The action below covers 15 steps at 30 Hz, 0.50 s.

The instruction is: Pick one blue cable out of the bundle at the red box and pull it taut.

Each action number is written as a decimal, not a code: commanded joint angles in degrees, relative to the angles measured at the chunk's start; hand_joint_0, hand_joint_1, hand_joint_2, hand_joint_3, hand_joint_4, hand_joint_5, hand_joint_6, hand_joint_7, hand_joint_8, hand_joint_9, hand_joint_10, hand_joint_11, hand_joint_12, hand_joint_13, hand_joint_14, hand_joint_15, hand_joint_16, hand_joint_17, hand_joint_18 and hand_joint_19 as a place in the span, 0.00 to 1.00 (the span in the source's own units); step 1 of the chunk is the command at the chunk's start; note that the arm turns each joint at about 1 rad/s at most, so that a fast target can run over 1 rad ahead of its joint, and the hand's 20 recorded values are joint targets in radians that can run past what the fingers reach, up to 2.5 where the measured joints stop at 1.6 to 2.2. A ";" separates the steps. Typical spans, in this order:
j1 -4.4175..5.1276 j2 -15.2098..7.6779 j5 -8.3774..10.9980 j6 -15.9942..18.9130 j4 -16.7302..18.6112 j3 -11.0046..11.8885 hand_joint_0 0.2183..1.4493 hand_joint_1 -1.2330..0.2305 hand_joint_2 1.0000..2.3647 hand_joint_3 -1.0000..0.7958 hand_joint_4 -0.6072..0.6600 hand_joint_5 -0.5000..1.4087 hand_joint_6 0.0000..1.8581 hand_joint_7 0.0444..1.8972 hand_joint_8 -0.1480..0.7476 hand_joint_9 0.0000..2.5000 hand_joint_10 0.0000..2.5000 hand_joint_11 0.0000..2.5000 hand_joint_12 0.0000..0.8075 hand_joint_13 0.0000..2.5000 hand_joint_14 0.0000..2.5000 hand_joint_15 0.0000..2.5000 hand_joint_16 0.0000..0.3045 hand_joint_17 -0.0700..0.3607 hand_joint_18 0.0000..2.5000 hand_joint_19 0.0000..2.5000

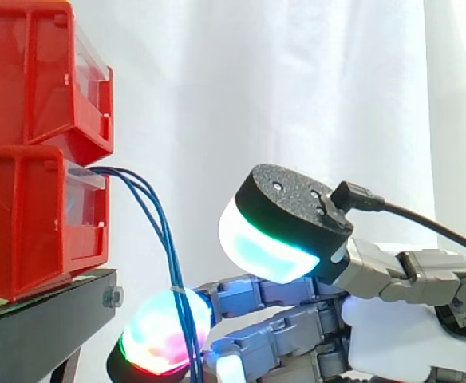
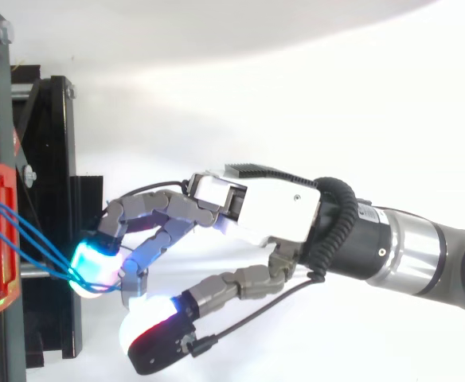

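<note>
While picking, the hand [image 2: 272, 211] touches the blue cables [image 1: 169, 247] by the red box [image 1: 25, 215]; its grip cannot be told.
Next: isolate one, pull back.

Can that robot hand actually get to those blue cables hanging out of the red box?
Probably yes. The hand sits right against the blue cables where they hang from the lower red bin, with nothing between them. Whether it grips one, I cannot tell.
</note>
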 commanded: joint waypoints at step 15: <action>1.50 -0.17 2.55 -1.41 1.55 0.10 0.32 0.34 0.00 0.28 0.72 0.21 0.27 0.51 0.50 0.38 0.01 0.36 0.43 0.20 0.00 0.11 0.17 0.44 0.16 0.12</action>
